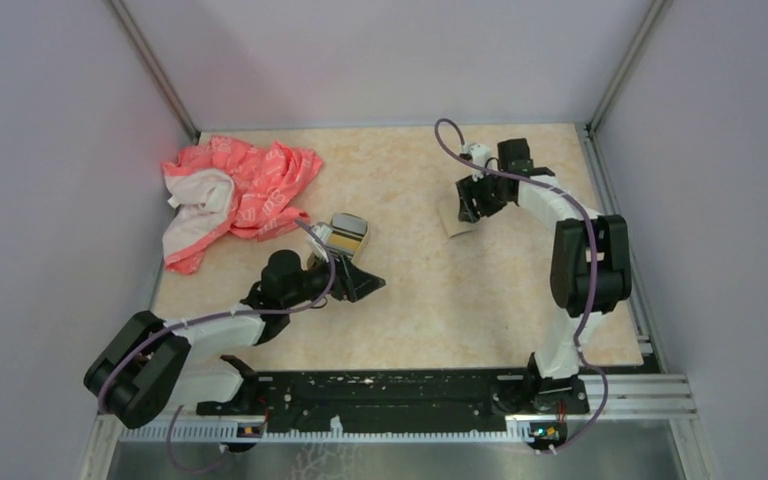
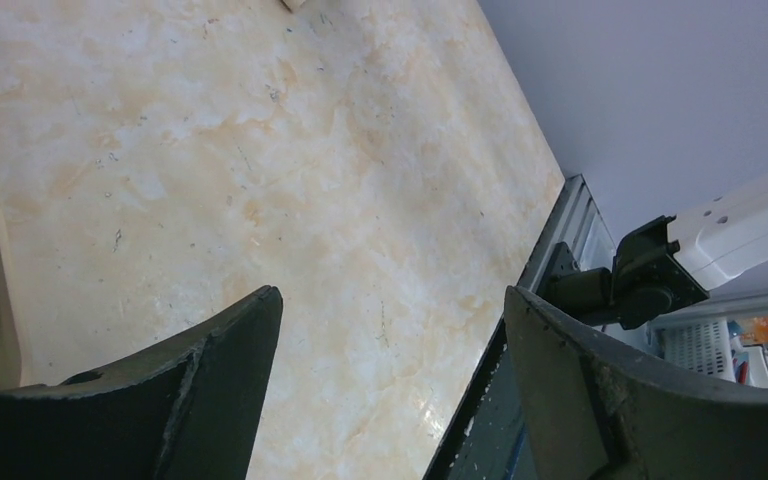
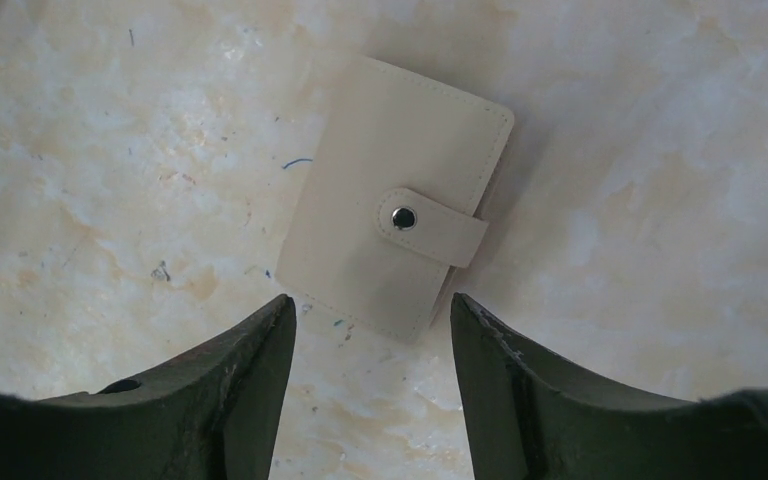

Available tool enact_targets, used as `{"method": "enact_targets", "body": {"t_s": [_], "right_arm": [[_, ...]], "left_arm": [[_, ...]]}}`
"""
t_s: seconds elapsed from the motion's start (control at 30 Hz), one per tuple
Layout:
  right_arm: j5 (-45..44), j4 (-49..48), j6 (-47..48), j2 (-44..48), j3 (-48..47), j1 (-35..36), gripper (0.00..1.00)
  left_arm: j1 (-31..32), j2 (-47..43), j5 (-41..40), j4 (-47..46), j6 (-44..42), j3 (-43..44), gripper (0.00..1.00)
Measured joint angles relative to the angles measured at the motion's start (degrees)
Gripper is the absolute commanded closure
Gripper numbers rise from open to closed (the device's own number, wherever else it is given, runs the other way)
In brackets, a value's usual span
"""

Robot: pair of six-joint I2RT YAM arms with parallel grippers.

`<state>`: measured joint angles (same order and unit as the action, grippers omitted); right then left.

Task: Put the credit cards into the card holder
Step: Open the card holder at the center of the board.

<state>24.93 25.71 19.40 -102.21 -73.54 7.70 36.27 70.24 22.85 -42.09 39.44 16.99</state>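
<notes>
Left fingers (image 2: 225, 380) are spread wide and gripping nothing, just bare surface (image 2: 210, 180) under them. The box (image 1: 348, 237) sits right by that arm. Right fingers (image 3: 240, 390) are apart too, not clamped, with the closed tan wallet (image 3: 360, 200) lying flat just past their tips.

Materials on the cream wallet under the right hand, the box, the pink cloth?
Wallet: leather or imitation, matte cream; stitched edge, strap with shiny metal snap. Box: material unclear, cream rim; open on top, grey and gold-toned things inside. Cloth: soft printed fabric, pink and white; lies crumpled in folds.
</notes>
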Motion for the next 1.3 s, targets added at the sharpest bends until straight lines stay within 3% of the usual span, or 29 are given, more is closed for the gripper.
{"method": "enact_targets", "body": {"t_s": [0.3,0.53,0.73,0.9,1.1,1.3], "right_arm": [[-0.46,3.19,-1.01,-11.23,-10.4,0.04,0.4],[0.5,5.4,-0.9,-15.85,-13.09,0.04,0.49],[2.64,7.21,4.59,-15.78,-13.05,1.62,0.53],[4.68,9.88,11.28,-13.66,-10.05,7.08,0.55],[6.43,11.87,13.09,-7.5,-0.94,14.47,0.4],[6.05,11.61,15.74,4.28,9.35,14.6,0.33]], "left_arm": [[0.31,0.74,-0.61,-3.04,1.29,-0.81,0.14],[1.22,1.79,-0.76,-4.17,1.33,-1.2,0.14],[3.02,4.87,-0.87,-6.54,1.29,-1.2,0.17],[4.24,7.26,-0.92,-9.64,1.53,-2.32,0.17],[6.4,7.3,-4.2,-13.22,3.45,-6.43,0.26],[12.26,8.55,-12.35,-15.41,7.52,-7.67,0.31]]}}
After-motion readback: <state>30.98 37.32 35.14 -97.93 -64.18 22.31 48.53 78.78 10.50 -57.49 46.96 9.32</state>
